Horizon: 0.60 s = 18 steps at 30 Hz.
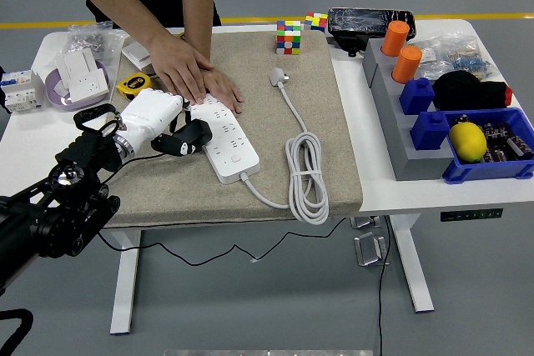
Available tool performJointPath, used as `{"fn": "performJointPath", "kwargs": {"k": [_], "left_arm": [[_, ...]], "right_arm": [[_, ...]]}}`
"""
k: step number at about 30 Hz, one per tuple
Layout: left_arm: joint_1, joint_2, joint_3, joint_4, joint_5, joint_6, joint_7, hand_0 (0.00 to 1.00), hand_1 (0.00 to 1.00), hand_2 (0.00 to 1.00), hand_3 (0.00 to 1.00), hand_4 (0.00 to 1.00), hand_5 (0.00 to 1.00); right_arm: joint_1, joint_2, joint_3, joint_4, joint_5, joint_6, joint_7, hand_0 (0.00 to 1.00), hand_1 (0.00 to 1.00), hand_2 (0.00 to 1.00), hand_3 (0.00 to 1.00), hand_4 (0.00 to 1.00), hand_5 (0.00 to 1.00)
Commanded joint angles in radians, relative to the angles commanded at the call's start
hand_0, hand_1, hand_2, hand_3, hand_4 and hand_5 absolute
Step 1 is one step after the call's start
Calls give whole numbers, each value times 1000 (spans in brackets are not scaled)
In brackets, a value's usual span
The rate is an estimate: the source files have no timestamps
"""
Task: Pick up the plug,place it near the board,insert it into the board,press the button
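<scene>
Reaching in from seven o'clock, the robot's left hand [163, 127], white-shelled with black fingers, rests at the near-left side of the long white power strip [224, 137] on the beige fabric mat [325, 156]. Its black fingers [190, 135] are curled against the strip's edge around something dark; whether that is a plug cannot be made out. The right arm is out of frame.

A person stands at twelve o'clock, both bare hands [185, 68] pressed flat on the strip's far end, holding it to the mat. The strip's own white cable [305, 174] leaves its near end, loops in a coil at four o'clock from it, then runs up to a white three-pin plug [277, 77] lying loose on the mat near two o'clock, well apart from the robot hand.

On the mat near its far edge stands a multicoloured puzzle cube [289, 37], with a second one behind it. At ten o'clock lie a yellow tape measure [133, 83], its label too small to read, and white wall sockets in a pale purple bowl [77, 81]. At three o'clock, two orange cylinders [401, 50] and blue blocks [423, 110] sit on a grey stepped stand, beside a yellow lemon-shaped object [468, 140] in a blue tray [511, 168]. No lettering is legible anywhere.
</scene>
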Motion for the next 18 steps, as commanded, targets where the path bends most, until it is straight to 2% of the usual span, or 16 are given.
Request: {"fn": "performJointPath", "kwargs": {"k": [3, 4, 9, 10, 15, 16, 18], "left_arm": [[-2, -2, 3, 0, 0, -4, 1, 496, 354, 298, 398, 449, 104], [-3, -2, 3, 0, 0, -4, 1, 499, 354, 302, 403, 496, 130], [-6, -2, 2, 0, 0, -8, 1, 499, 354, 302, 403, 496, 130], [-7, -1, 2, 0, 0, -9, 0, 512, 355, 314, 405, 667, 212], [-8, -2, -1, 1, 0, -14, -3, 512, 355, 314, 405, 667, 212], [-8, -2, -2, 2, 0, -16, -4, 553, 468, 390, 437, 889, 343], [-9, -2, -4, 2, 0, -21, -6, 553, 468, 390, 437, 889, 343]], "right_arm": [[0, 0, 1, 0, 1, 0, 0, 816, 804, 789, 801, 998, 998], [1, 0, 1, 0, 1, -1, 0, 817, 804, 787, 800, 998, 998], [3, 0, 3, 0, 4, -1, 1, 817, 804, 787, 800, 998, 998], [3, 0, 3, -1, 5, -1, 1, 817, 802, 787, 800, 998, 998], [3, -1, 4, -1, 7, -1, 2, 817, 802, 787, 800, 998, 998], [3, -1, 5, -1, 7, -1, 2, 816, 801, 787, 800, 998, 998], [4, 0, 5, -1, 7, -1, 3, 816, 801, 787, 800, 998, 998]]}}
